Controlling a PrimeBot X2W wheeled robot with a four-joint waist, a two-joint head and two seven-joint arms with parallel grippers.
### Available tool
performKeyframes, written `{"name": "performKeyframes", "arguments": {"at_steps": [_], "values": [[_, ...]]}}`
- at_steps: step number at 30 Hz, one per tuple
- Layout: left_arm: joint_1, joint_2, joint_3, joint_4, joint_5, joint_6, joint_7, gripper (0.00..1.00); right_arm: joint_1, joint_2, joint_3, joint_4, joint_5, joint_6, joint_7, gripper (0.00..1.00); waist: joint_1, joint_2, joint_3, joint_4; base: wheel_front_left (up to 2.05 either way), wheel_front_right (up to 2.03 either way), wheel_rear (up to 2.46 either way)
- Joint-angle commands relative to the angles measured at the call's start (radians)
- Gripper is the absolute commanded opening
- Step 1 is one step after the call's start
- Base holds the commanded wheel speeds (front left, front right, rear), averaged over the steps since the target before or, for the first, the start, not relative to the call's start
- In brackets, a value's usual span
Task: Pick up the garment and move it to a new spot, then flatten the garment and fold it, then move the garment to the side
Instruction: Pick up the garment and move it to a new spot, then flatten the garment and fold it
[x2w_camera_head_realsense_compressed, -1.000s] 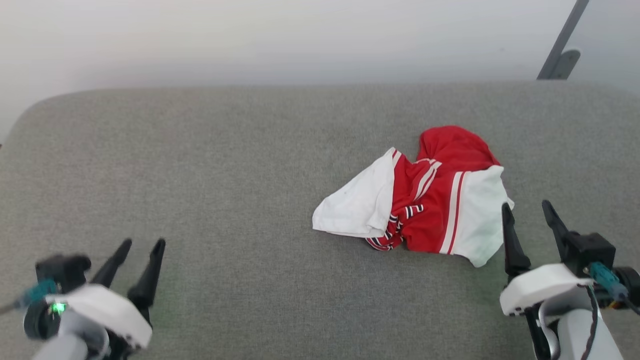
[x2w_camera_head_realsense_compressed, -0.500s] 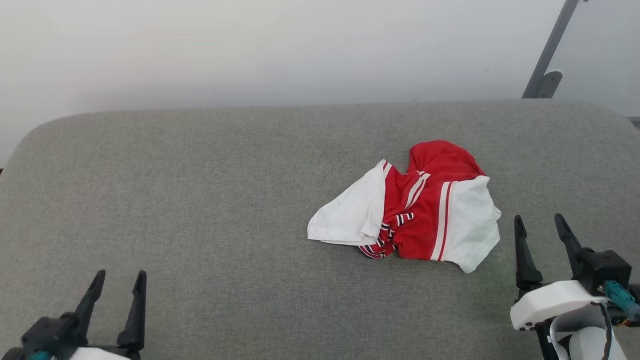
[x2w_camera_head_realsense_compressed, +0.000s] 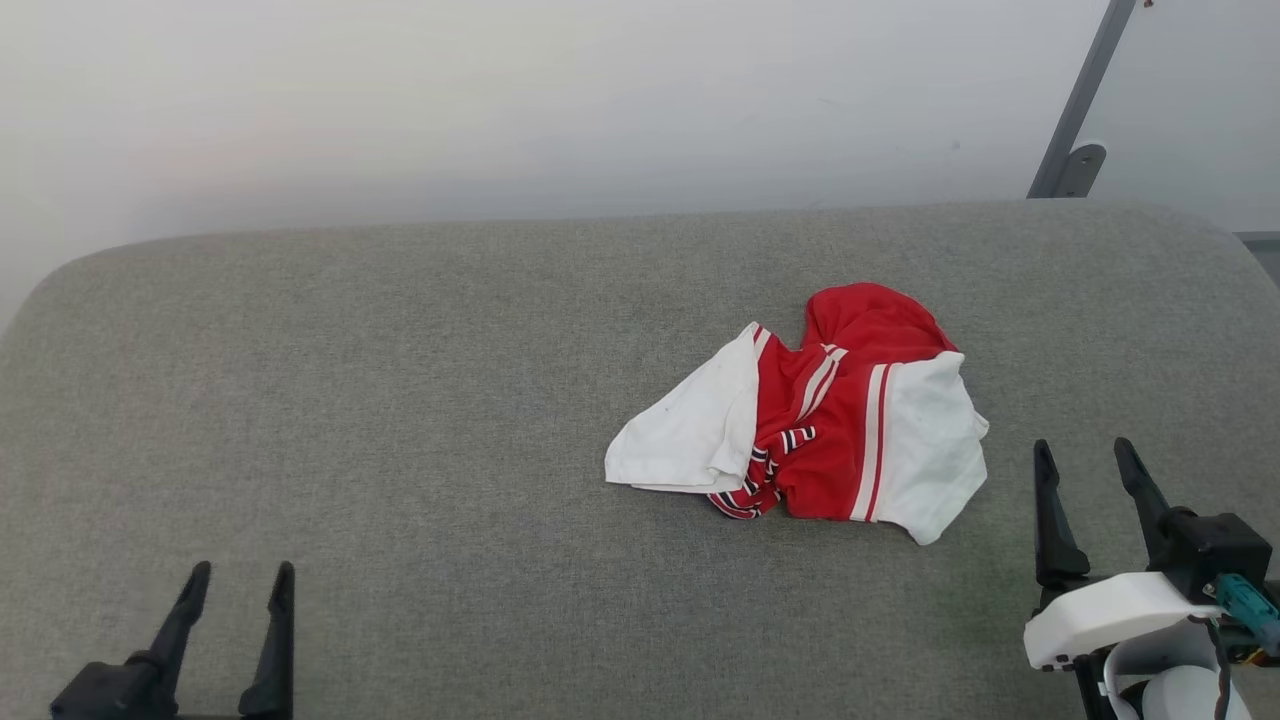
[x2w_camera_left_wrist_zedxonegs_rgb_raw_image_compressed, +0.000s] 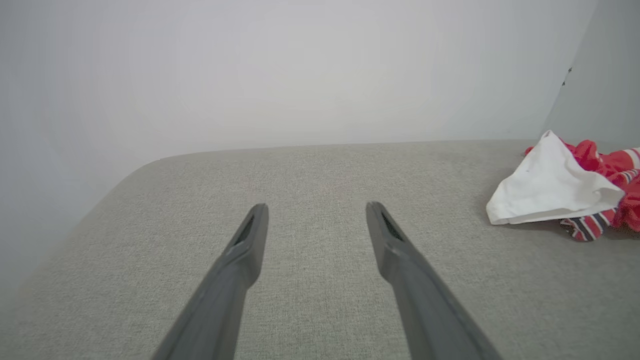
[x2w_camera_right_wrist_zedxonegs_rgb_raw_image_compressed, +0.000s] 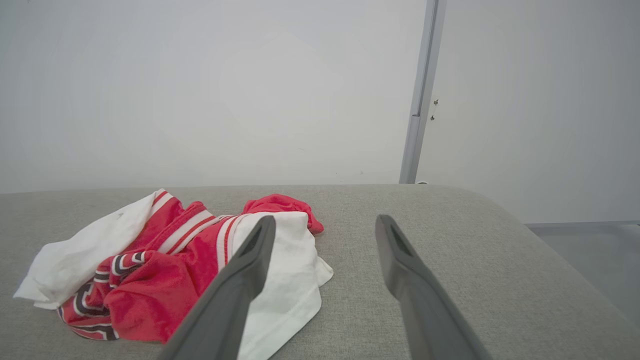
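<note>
The garment, a red T-shirt with white sleeves and striped trim, lies crumpled in a heap right of centre on the grey padded surface. My right gripper stands open just to the right of the heap, nothing between its fingers. In the right wrist view the garment lies left of and partly behind the left finger of the right gripper. My left gripper is open at the lower left, far from the garment. The left wrist view has the left gripper over bare surface and the garment at the right edge.
A pale wall rises behind the surface's rounded far edge. A grey metal post with a bracket stands at the back right. In the right wrist view the surface's right edge drops to a lower floor.
The head view has shifted, so everything sits a little lower and further left. My left gripper has drawn back toward the bottom edge; the right gripper has pulled back slightly. The garment lies as before.
</note>
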Motion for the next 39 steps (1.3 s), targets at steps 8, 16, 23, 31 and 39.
{"name": "performKeyframes", "arguments": {"at_steps": [8, 16, 23, 31, 39], "values": [[-0.009, 0.011, -0.021, 0.003, -0.02, -0.001, -0.004, 1.0, -0.001, 0.006, -0.002, 0.011, 0.008, -0.001, 0.002, 1.0, 0.0, 0.0, 0.017, 0.011, 0.0, 0.0, 0.0], [-0.05, 0.0, -0.043, 0.005, -0.044, -0.001, -0.004, 1.0, -0.077, -0.082, 0.035, 0.063, 0.003, -0.001, 0.275, 1.0, 0.0, 0.0, 0.093, 0.039, 0.0, 0.0, 0.0], [-0.098, 0.007, -0.063, 0.006, -0.063, 0.0, -0.004, 1.0, -0.172, -0.208, 0.114, 0.034, 0.065, -0.001, 0.652, 1.0, 0.0, 0.0, 0.171, 0.061, 0.0, 0.0, 0.0], [-0.171, 0.005, -0.105, 0.015, -0.092, 0.0, -0.004, 1.0, -0.251, -0.254, 0.184, -0.017, 0.172, -0.001, 0.928, 1.0, 0.0, 0.0, 0.252, 0.098, 0.0, 0.0, 0.0], [-0.201, 0.004, -0.116, 0.027, -0.113, -0.001, -0.004, 1.0, -0.263, -0.251, 0.194, -0.023, 0.162, -0.001, 1.015, 0.0, 0.0, 0.0, 0.286, 0.117, 0.0, 0.0, 0.0]]}}
